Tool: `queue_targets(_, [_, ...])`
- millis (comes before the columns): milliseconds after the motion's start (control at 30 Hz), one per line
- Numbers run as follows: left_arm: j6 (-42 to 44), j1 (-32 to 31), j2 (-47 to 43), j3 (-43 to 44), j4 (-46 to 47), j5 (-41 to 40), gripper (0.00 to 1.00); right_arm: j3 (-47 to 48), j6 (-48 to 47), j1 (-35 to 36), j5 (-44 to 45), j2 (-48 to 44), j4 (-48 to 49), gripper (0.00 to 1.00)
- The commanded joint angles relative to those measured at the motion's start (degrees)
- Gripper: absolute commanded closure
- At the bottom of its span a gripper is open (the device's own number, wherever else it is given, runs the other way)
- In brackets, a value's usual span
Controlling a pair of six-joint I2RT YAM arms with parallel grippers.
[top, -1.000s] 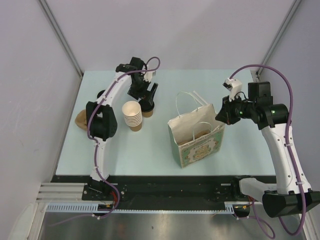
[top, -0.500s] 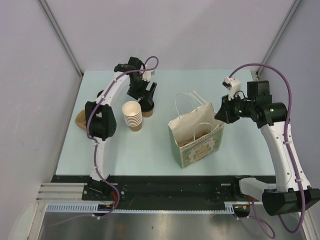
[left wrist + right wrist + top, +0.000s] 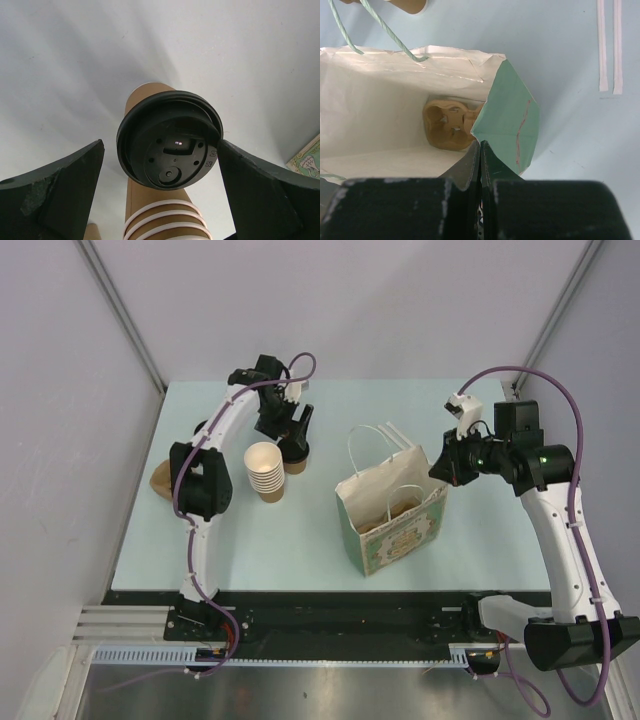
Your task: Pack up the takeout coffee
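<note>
Table (image 3: 250, 540) carries a paper bag (image 3: 395, 535) near centre, and my right gripper (image 3: 480, 150) is pinched together on its 2 o'clock rim. Cup stack (image 3: 265, 472) stands at the bag's 9 o'clock. Takeout coffee (image 3: 294, 462) sits upright at the stack's 2 o'clock, untouched between the spread fingers of my left gripper (image 3: 160, 147).

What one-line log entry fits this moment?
left jaws: open, flanking lidded cup | right jaws: shut on bag rim | carrier: inside bag
</note>
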Motion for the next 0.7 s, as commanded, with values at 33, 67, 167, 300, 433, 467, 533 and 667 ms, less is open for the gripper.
queue_targets(33, [-0.12,0.43,-0.41,-1.47,2.29,-1.33,0.01,0.54,0.39,-0.02,-0.77,0.12,1.45,1.00])
queue_targets(67, [0.05,0.34,-0.50,-1.73,2.21,-1.16,0.00,0.54,0.47,-0.02,-0.77,0.20,1.45,1.00])
queue_targets(167, [0.32,0.34,-0.93,-2.96,2.64,-1.24,0.01,0.54,0.47,-0.02,-0.77,0.29,1.54,1.00])
queue_targets(300, [0.40,0.34,-1.81,-3.93,3.35,-1.16,0.01,0.54,0.47,-0.10,-0.95,0.55,1.54,1.00])
queue_targets(433, [0.05,0.43,-3.13,-3.40,3.70,-1.33,0.01,0.63,0.83,0.07,-1.12,0.56,1.72,1.00])
queue_targets(467, [-0.12,0.34,-3.39,-3.14,3.87,-1.51,0.00,0.54,0.83,0.07,-1.12,0.56,1.81,1.00])
queue_targets(533, [-0.21,0.43,-3.83,-2.70,3.61,-2.04,0.01,0.63,0.91,0.07,-1.30,0.55,1.89,1.00])
queue_targets(667, [-0.12,0.43,-4.36,-1.56,3.08,-2.21,0.00,0.54,1.00,0.16,-1.47,0.38,1.89,1.00])
